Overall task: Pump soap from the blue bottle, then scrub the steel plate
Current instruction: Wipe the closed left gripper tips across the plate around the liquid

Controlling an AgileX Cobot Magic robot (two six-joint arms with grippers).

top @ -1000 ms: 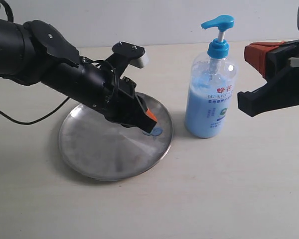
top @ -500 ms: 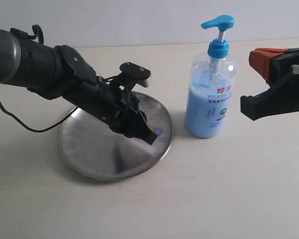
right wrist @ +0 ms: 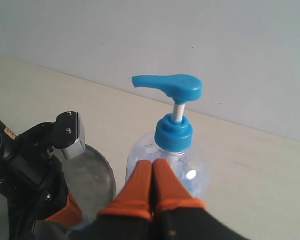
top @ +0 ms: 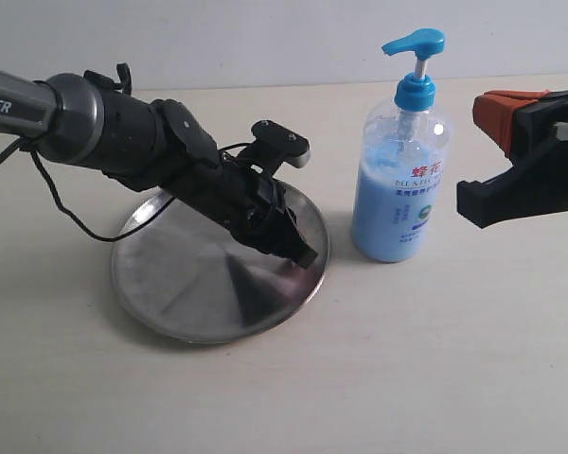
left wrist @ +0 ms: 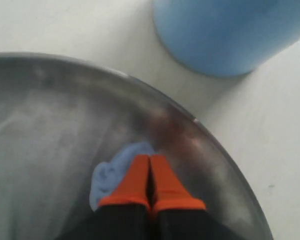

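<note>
1. I am watching the left claw (top: 303,255) reaching down onto the steel plate (top: 170,284), near the part of its rim that faces the blue bottle (top: 398,199).
2. In the left wrist view its orange fingertips (left wrist: 135,182) are pressing together with no gap between them and are pinching nothing.
3. Those tips are sitting on a small crumpled pale blue cloth lying on the plate's scuffed grey surface (left wrist: 50,115), just inside the rim. In the exterior view the claw is hiding that cloth.
4. The plate is lying flat on the pale counter (top: 407,359), to the left of the bottle and just beside it, though I cannot tell whether they are touching.
5. The bottle is standing upright on the counter, mostly filled with light blue soap (top: 388,227), with its bright blue pump head (top: 415,43) standing raised on its stem.
6. The right claw (top: 488,109) is hovering above the counter to the right of the bottle, clear of it.
7. From the right wrist view, its orange fingers (right wrist: 137,187) are closing flat against each other, empty, and pointing toward the bottle's blue collar (right wrist: 174,132).
8. A black cable (top: 66,222) is trailing from the left arm across the counter beside the plate.
</note>
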